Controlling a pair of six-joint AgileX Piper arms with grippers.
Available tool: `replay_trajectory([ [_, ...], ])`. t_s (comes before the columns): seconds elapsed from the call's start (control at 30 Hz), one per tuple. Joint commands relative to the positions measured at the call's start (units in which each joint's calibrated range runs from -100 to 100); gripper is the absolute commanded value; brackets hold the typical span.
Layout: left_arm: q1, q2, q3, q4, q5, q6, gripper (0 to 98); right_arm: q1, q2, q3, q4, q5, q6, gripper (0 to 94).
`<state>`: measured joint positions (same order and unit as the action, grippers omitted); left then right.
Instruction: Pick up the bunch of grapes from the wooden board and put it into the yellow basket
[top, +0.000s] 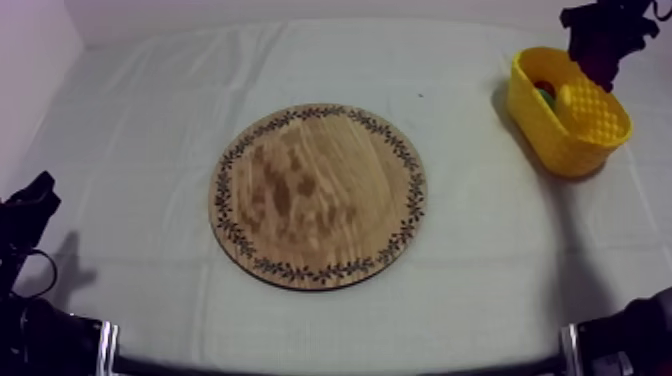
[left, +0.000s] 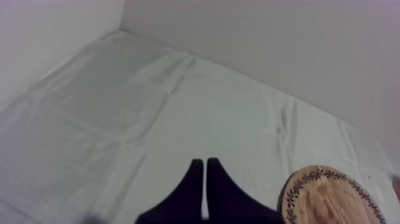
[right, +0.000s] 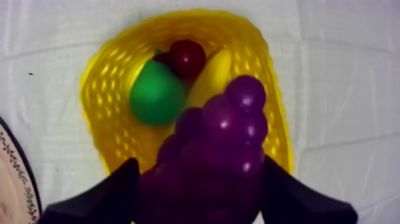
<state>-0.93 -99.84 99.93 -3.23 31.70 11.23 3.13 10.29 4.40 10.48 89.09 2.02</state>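
Holding bunch of grapes (right: 226, 131) clamped in right gripper (right: 199, 173), above yellow basket (right: 104, 77) (crowded: pear (right: 156, 95), banana (right: 211, 77), small red fruit (right: 187, 58)). Risk on release off-centre: landing on piled fruit or rim, tumbling out onto cloth (right: 345, 71).

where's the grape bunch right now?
Right wrist view: the bunch of grapes is clamped in the right gripper, over the yellow basket on the robot's right, just above the banana and pear.

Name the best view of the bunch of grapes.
Right wrist view: the right claw is shut on the bunch of grapes above the yellow basket. Top view has the arm over that basket; left wrist view, the wooden board.
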Motion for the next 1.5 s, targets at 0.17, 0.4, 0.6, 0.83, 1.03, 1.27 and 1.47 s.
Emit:
replay_trajectory([
  [0.17,0.0,0.0,0.0,-0.02,0.0,0.0,0.0,0.7,5.5,0.2,-0.1,-1.3,0.0,44.9],
  [0.4,0.0,0.0,0.0,-0.02,0.0,0.0,0.0,0.8,11.1,1.1,0.7,-2.8,-0.5,57.5],
  [0.6,0.0,0.0,0.0,-0.02,0.0,0.0,0.0,0.2,12.3,2.0,1.5,-3.7,-1.9,75.7],
  [0.83,0.0,0.0,0.0,-0.02,0.0,0.0,0.0,-0.3,8.0,2.9,1.0,-5.7,-1.6,76.1],
  [1.03,0.0,0.0,0.0,-0.02,0.0,0.0,0.0,0.4,-0.1,7.2,0.0,-10.3,-0.9,65.4],
  [1.27,0.0,0.0,0.0,-0.02,0.0,0.0,0.0,0.8,-12.5,20.1,0.3,-20.6,-2.2,56.1],
  [1.47,0.0,0.0,0.0,-0.02,0.0,0.0,0.0,0.1,-24.6,33.8,0.5,-28.9,-3.9,50.2],
])
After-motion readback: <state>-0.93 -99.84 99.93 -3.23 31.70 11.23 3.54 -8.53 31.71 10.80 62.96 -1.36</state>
